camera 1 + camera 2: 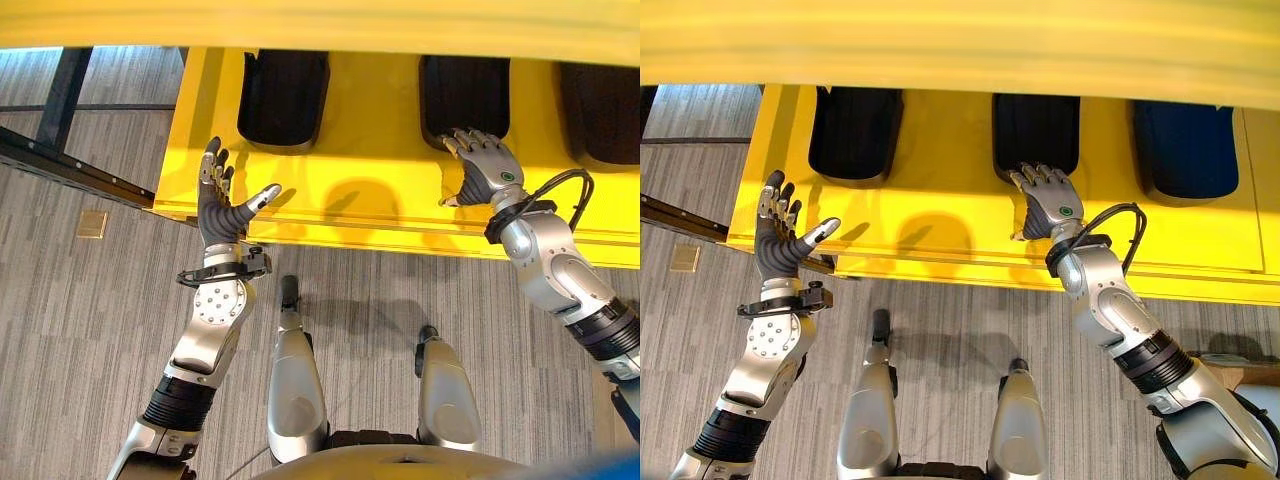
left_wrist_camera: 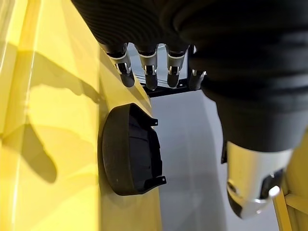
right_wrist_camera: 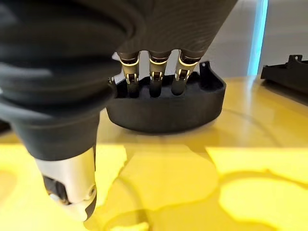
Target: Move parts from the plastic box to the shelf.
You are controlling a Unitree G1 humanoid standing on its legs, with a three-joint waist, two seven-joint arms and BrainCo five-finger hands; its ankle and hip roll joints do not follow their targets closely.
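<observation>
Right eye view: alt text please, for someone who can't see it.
The right hand hovers just above the yellow shelf with its fingers reaching into the middle black part. Two more black parts sit either side; the left hand hovers open at the shelf's left end.

Readable text: we find none in any view.
Yellow shelf (image 1: 370, 200): we see plain yellow faces, with no label, number or sign on them.
Black parts (image 1: 1036, 130): we see dark moulded shells with no lettering that we can make out.
Right hand (image 1: 1048, 205): we see a small green round mark on the back of it, and we cannot tell whether it carries any print.
Left hand (image 1: 222, 205): we see only the dark ribbed cover, with no writing on it.
Floor plate (image 1: 92, 224): we see a small square brass-coloured plate, too small for us to read.
</observation>
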